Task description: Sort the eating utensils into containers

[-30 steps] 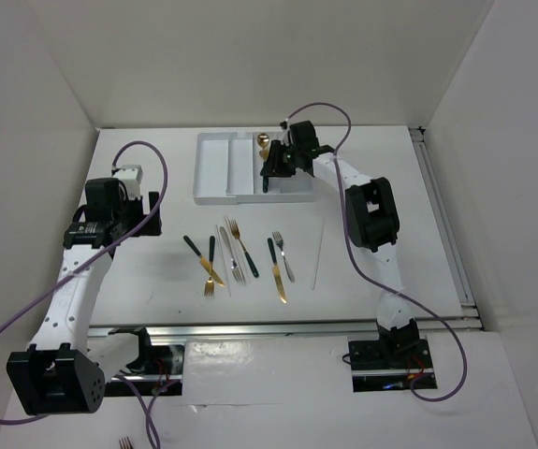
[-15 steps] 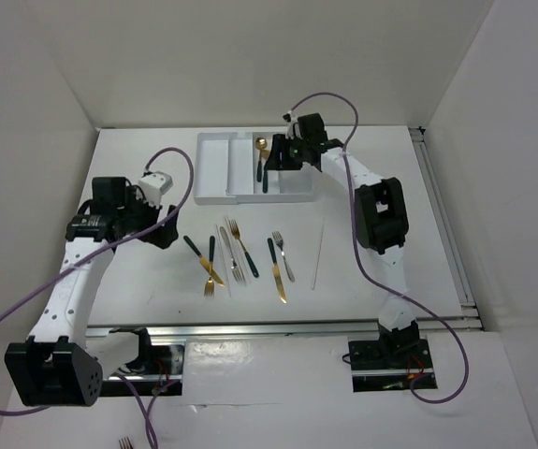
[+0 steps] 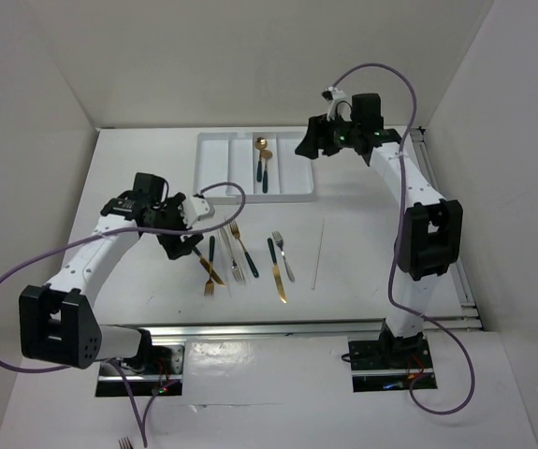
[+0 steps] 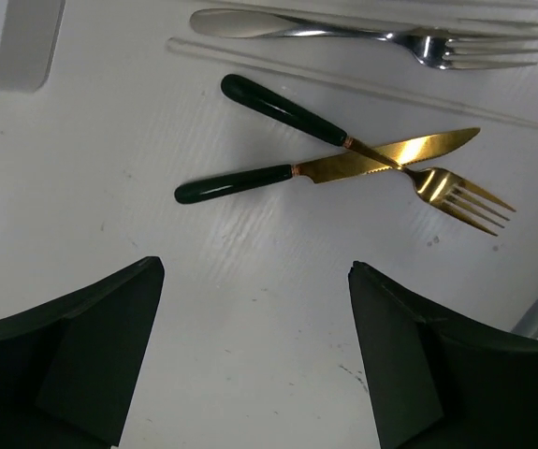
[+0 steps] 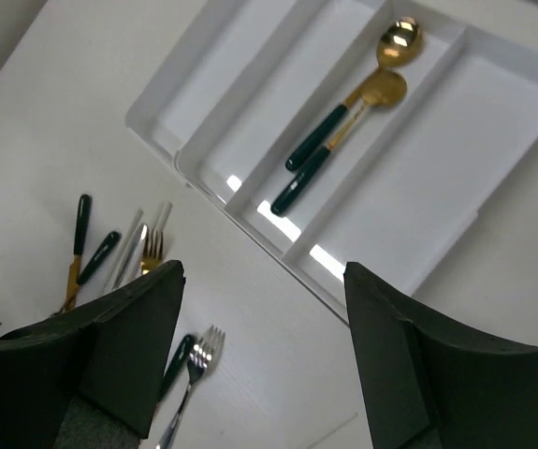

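White walls box in a white table (image 3: pixel 371 243), and toward its far edge sits a shallow white rectangular plastic tray (image 3: pixel 210 173) of four long compartments. Two gold spoons with dark teal handles (image 5: pixel 317 140) lie side by side in the third compartment from the tray's left end. The other three compartments look bare.

The black right gripper (image 5: pixel 261 271) hangs above the tray's right end, jaws spread wide with nothing between them. The black left gripper (image 4: pixel 254 269) hovers low over the table on the tray's near side, toward its left end. Its jaws are just as wide and empty.

Just ahead of it, a gold knife with a dark teal handle (image 4: pixel 343 166) and a gold fork with a dark teal handle (image 4: pixel 283 110) cross at their necks, touching. Beyond them, further toward the tray's right end, run a thin pale stick (image 4: pixel 362 83) and a plain silver fork (image 4: pixel 240 23). More utensils lie past those, all well apart from the tray.

The crossed pair looks like the likeliest trouble. Closing on one would probably drag or flip the other, or pinch both, and a knife and a fork would then land in one compartment. Both lie flat, so the fingertips could scrape the table and slip off the slim metal. The stick is near enough to be knocked rolling. If both arms head for the tray together they might meet above it, and a low approach could catch its rim and shift it.
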Available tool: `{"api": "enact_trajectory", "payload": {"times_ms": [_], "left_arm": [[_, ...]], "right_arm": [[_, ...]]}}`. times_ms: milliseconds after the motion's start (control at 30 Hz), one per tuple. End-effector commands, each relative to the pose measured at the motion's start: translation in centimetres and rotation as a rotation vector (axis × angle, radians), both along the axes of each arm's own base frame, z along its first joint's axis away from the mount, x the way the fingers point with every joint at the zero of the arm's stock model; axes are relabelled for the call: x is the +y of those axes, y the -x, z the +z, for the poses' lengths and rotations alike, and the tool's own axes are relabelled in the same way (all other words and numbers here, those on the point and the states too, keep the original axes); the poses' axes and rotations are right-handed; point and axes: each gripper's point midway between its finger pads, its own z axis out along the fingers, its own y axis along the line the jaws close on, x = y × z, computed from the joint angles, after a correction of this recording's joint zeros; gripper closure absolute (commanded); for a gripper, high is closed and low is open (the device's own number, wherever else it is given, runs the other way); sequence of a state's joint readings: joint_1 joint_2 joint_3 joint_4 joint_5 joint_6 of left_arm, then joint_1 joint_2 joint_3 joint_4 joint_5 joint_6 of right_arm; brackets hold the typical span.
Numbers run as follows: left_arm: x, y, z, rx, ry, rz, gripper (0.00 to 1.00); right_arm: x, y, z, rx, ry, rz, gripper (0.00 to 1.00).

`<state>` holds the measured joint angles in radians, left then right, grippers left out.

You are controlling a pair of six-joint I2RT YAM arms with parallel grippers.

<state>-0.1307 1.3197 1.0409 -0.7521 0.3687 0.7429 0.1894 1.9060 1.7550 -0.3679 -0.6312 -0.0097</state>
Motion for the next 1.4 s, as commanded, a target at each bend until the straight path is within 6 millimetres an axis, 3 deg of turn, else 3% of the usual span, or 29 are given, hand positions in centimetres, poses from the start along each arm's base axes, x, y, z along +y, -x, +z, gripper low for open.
{"api": "enact_trajectory", "payload": {"times_ms": [0,167,267,433,467,567,667,733,833,1033,1367], "left_arm": [[-0.6,-1.2,-0.6,-0.178,-0.09,-0.235,0.06],[-0.9,-1.9,-2.3,-0.315,-0.16,-0.455,0.13],[-1.4,-3.5,-2.8,-0.4,-0.183,-0.522,0.13],[-3.1,-5.1,-2.4,-0.29,-0.038,-0.539,0.13],[-3.6,-6.3,-1.1,-0.311,0.0,-0.535,0.13],[-4.1,-6.9,-2.4,-0.236,0.03,-0.554,0.13],[-4.4,-6.7,-2.4,-0.192,0.05,-0.604,0.22],[-4.4,-5.9,-3.2,-0.124,0.08,-0.62,0.22],[-3.7,-5.8,-3.2,-0.109,0.099,-0.603,0.17],[-1.8,-3.5,-4.3,-0.045,0.077,-0.698,0.12],[-0.9,-4.8,-6.1,-0.078,0.041,-0.779,0.21]], "right_arm": [[-1.9,2.0,-2.0,0.077,0.007,0.021,0.23],[-3.9,2.6,-2.5,0.119,-0.008,-0.001,0.23],[-4.9,2.8,-3.1,0.142,-0.02,-0.01,0.25],[-6.3,3.2,-3.8,0.165,-0.032,-0.037,0.26],[-6.7,3.1,-3.8,0.165,-0.033,-0.047,0.26],[-7.1,3.0,-3.7,0.165,-0.041,-0.049,0.26],[-8.0,3.0,-4.1,0.185,-0.048,-0.062,0.26],[-9.1,2.7,-4.3,0.195,-0.057,-0.08,0.26],[-9.6,2.5,-4.7,0.206,-0.066,-0.084,0.27],[-10.5,2.2,-5.3,0.227,-0.074,-0.098,0.27],[-10.8,2.4,-5.8,0.255,-0.081,-0.101,0.28]]}}
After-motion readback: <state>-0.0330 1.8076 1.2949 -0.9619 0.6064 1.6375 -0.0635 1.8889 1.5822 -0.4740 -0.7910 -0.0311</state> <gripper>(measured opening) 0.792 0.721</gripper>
